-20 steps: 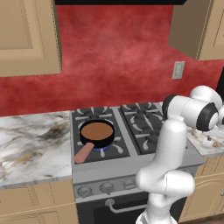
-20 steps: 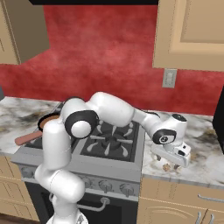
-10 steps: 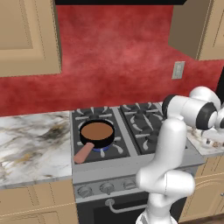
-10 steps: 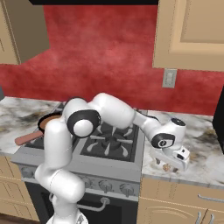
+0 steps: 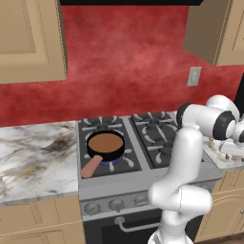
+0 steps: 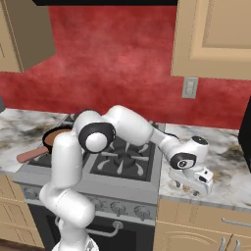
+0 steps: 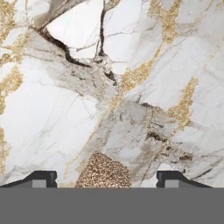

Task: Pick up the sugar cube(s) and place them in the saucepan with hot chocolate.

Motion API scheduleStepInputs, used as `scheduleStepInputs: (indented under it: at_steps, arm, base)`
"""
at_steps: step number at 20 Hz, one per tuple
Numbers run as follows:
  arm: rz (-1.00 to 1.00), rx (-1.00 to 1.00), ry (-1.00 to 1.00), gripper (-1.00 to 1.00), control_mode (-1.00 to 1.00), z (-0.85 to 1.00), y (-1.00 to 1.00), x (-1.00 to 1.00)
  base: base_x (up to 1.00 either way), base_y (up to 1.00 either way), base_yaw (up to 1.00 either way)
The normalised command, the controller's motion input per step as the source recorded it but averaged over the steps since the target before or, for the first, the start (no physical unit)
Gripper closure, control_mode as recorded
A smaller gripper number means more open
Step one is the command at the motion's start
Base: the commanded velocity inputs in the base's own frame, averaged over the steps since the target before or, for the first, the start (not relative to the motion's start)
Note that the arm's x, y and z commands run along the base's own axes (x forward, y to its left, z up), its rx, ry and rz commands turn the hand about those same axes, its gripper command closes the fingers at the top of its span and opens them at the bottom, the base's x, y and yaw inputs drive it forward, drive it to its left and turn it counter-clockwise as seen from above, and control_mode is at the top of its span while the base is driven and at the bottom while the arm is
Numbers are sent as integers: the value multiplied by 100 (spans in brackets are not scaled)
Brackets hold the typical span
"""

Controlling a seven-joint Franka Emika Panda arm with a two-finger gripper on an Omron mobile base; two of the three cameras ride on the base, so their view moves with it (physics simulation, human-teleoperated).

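One brown granular sugar cube point(image 7: 104, 170) sits between fingertips point(image 7: 40, 178), low in hand view; jaws stand wide, nothing held. Gripper point(image 6: 192, 185) down at marble counter point(image 6: 223, 169), near front edge, right of stove point(image 6: 125, 164). Step in hand: grasp approach. Next move: close squarely on cube, lift, carry left across stove to saucepan with hot chocolate point(image 5: 105, 144) on front-left burner

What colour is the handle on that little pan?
Salmon pink; the handle shows best in the left base view.
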Motion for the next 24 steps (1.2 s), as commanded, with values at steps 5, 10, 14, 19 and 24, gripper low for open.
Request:
scheduleStepInputs:
  at_steps: [5, 10, 14, 19, 24]
  arm:
    - [0, 1, 12, 100, -100, -27, 2, 0]
    - [0, 0, 18, 100, -100, -17, 9, 0]
    - [0, 0, 10, 100, -100, -12, 1, 0]
    - [0, 0, 5, 100, -100, -10, 1, -1]
    - [0, 0, 1, 100, -100, -19, 0, -2]
  base:
    - [0, 0, 0]
    - [0, 0, 0]
    - [0, 0, 0]
    - [0, 0, 0]
    - [0, 0, 0]
